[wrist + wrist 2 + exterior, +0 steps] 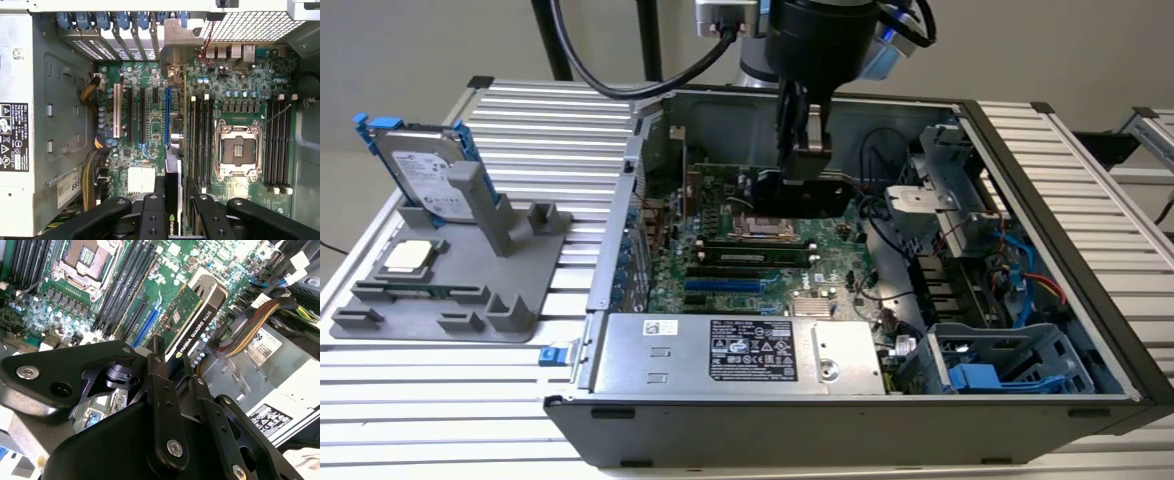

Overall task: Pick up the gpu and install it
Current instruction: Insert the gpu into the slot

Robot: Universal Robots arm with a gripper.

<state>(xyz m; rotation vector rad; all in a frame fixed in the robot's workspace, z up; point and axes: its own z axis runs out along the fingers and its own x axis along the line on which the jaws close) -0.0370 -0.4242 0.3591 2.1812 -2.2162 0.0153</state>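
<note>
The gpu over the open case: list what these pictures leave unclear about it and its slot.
- The gpu: in the exterior view the gripper and arm cover its top; its bottom edge connector cannot be seen.
- In the first wrist view the gpu shows edge-on, its lower part behind the gripper's linkage.
- Which slot it hangs over: the blue slot looks nearest, but alignment cannot be settled.

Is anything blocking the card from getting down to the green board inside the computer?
Nothing visible does. The gripper holds the gpu above the motherboard, and the long slots beneath it look bare.
</note>
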